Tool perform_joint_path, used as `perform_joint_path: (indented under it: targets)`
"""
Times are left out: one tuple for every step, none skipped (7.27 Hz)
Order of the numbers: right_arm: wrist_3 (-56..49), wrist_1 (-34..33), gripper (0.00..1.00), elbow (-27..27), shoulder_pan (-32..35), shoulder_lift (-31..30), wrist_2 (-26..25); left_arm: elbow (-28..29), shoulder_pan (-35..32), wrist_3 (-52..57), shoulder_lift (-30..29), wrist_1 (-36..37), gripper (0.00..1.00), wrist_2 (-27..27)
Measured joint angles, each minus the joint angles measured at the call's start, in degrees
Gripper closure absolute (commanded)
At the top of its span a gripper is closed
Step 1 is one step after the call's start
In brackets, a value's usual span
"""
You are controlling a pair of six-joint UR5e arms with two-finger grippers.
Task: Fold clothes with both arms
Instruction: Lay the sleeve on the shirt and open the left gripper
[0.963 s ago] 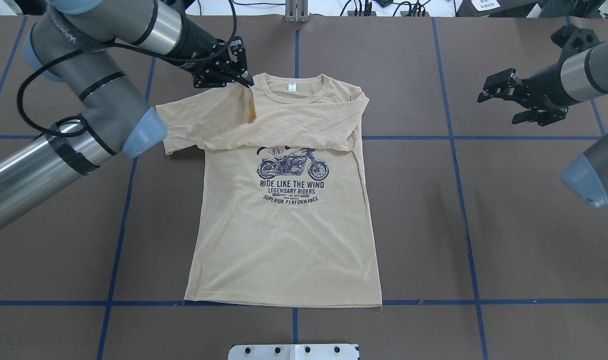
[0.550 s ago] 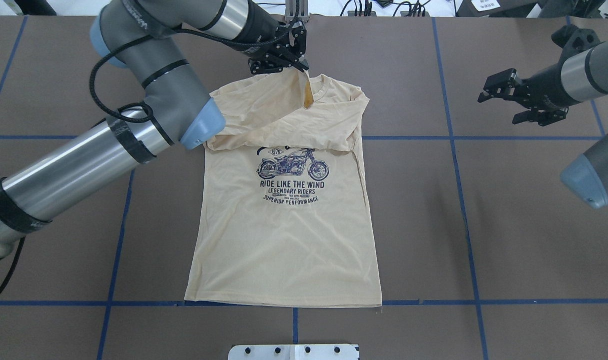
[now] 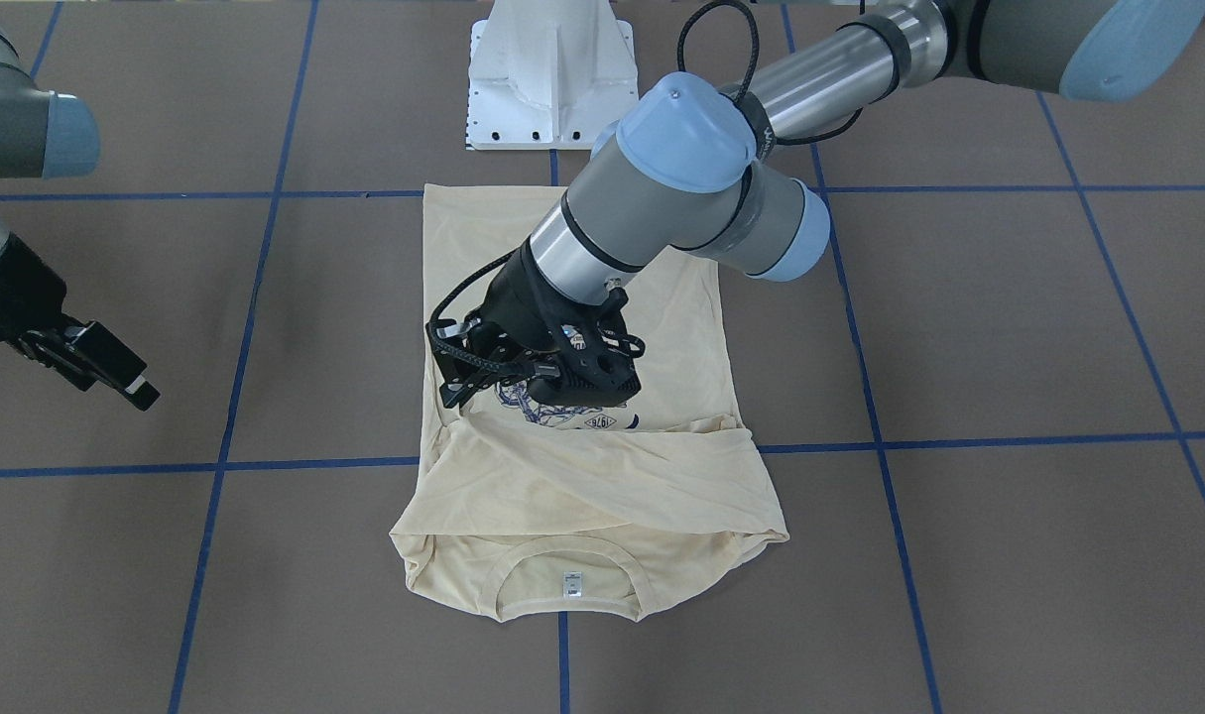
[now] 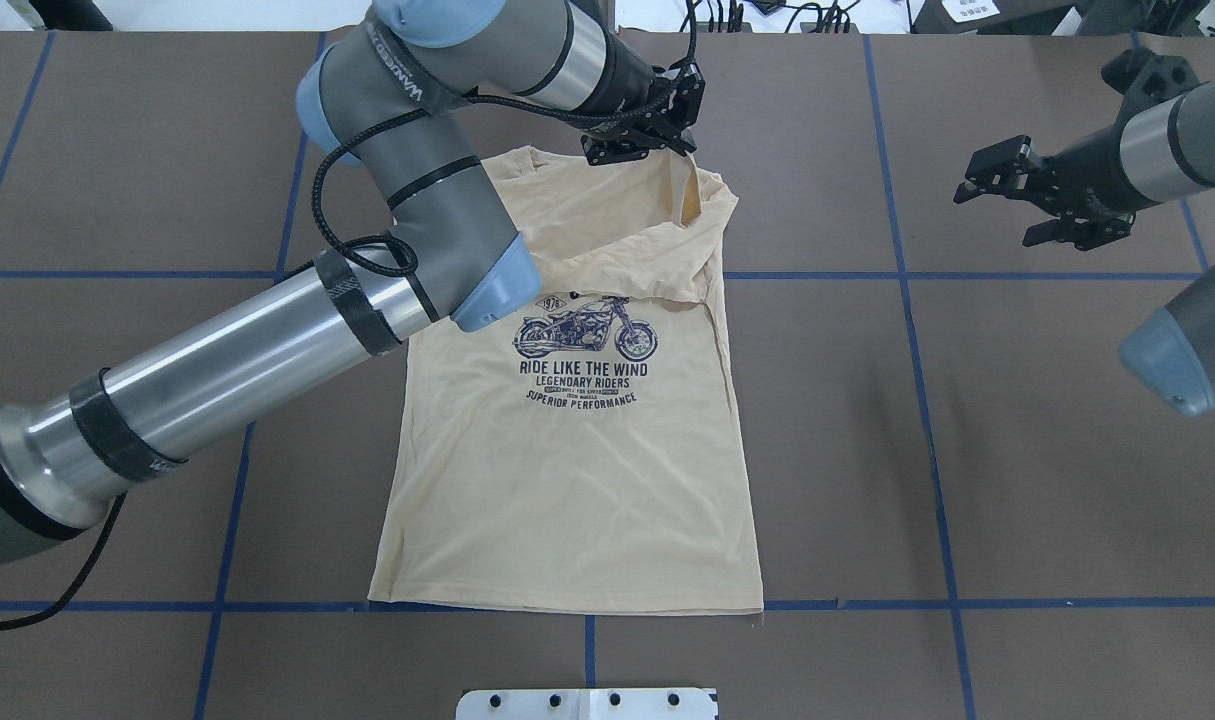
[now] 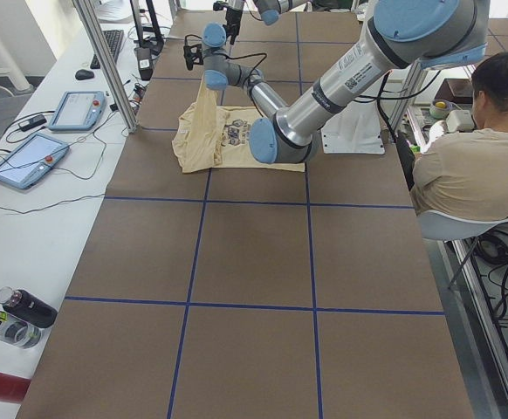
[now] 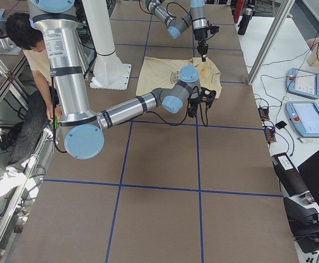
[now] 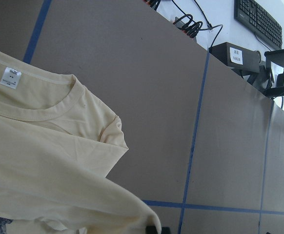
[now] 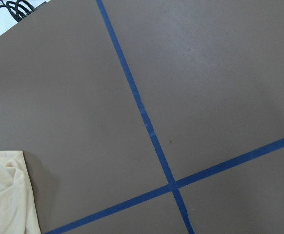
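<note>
The cream T-shirt [image 4: 567,470] lies flat, print up, collar at the far edge. One sleeve lies folded across the chest [image 3: 602,486]. My left gripper [image 4: 682,150] is shut on the other sleeve's fabric and holds it raised over the shirt's right shoulder. In the front view the left gripper [image 3: 453,395] hangs over the print. The left wrist view shows the neckline label [image 7: 10,78] and draped fabric [image 7: 59,180]. My right gripper [image 4: 995,212] is open and empty, off the shirt to the right; it also shows in the front view [image 3: 131,385].
The white pedestal base [image 3: 552,79] stands at the near table edge by the hem. Blue tape lines [image 4: 927,400] grid the brown table. An operator [image 5: 472,166] sits beside the robot. Tablets [image 5: 79,109] and bottles [image 5: 18,314] lie along the far side.
My left gripper has carried the sleeve to the right, from the left shoulder across the collar to the right shoulder. The left arm now covers the shirt's upper left. The right arm is still.
</note>
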Motion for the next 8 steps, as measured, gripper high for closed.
perform_joint_path:
  targets:
    - [0.0, 0.0, 0.01, 0.0, 0.0, 0.0, 0.0, 0.9, 1.2, 0.0, -0.1, -0.3, 1.0, 1.8]
    - [0.0, -0.1, 0.01, 0.1, 0.0, 0.1, 0.1, 1.8, 2.2, 0.0, -0.1, -0.7, 1.0, 3.4]
    - [0.1, -0.1, 0.01, 0.0, -0.1, 0.2, 0.1, 2.5, 3.0, 0.0, -0.1, -1.2, 0.97, 4.7]
    - [0.1, -0.2, 0.01, -0.1, -0.1, 0.3, 0.1, 3.0, 3.8, 0.0, -0.2, -1.8, 0.8, 6.3]
    - [0.1, -0.3, 0.01, -0.3, -0.2, 0.3, 0.2, 3.9, 4.5, 0.0, -0.5, -3.0, 0.44, 7.9]
    - [0.2, -0.3, 0.01, -0.4, -0.3, 0.4, 0.2, 5.1, 5.0, 0.0, -0.8, -4.5, 0.23, 8.9]
    - [0.5, -0.3, 0.01, -0.4, -0.3, 0.5, 0.2, 5.9, 5.2, 0.0, -1.0, -5.5, 0.23, 9.3]
    - [0.7, -0.3, 0.01, -0.4, -0.4, 0.6, 0.2, 6.2, 5.3, 0.1, -1.2, -5.9, 0.23, 9.4]
